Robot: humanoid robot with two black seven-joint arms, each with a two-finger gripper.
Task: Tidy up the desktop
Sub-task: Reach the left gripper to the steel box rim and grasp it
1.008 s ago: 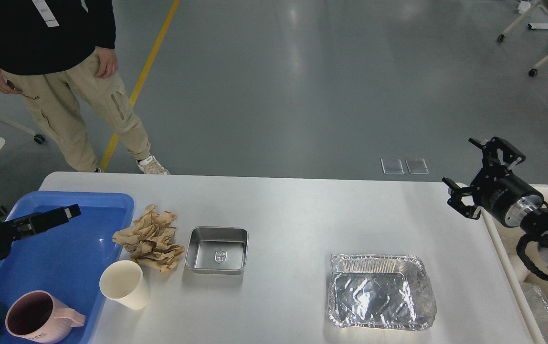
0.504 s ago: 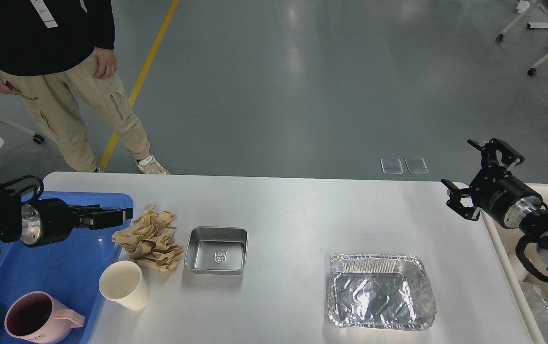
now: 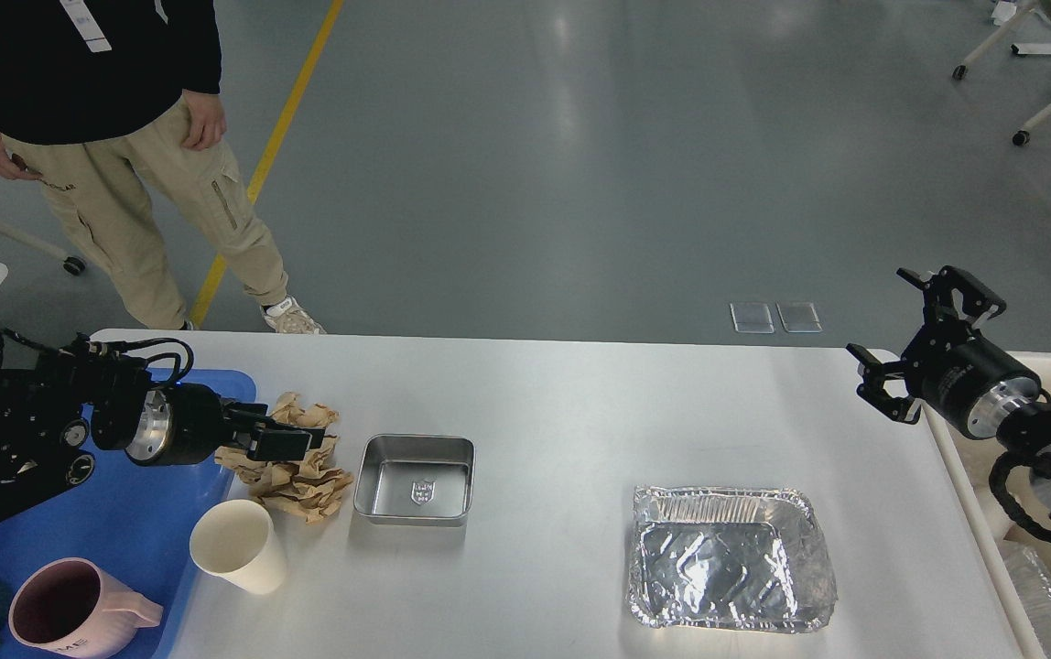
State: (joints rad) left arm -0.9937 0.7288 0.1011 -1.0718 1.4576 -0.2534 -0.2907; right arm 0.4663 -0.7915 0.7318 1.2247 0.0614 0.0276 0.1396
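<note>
Left gripper (image 3: 292, 437) over crumpled paper (image 3: 292, 467), finger gap unclear, may nudge the nearby cup (image 3: 238, 545); right gripper (image 3: 915, 343) open, empty.

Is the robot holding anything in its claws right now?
Nothing in the right gripper; it hangs open past the desktop's far right corner. The left gripper is over the crumpled paper, but whether it grips it cannot be told.
</note>
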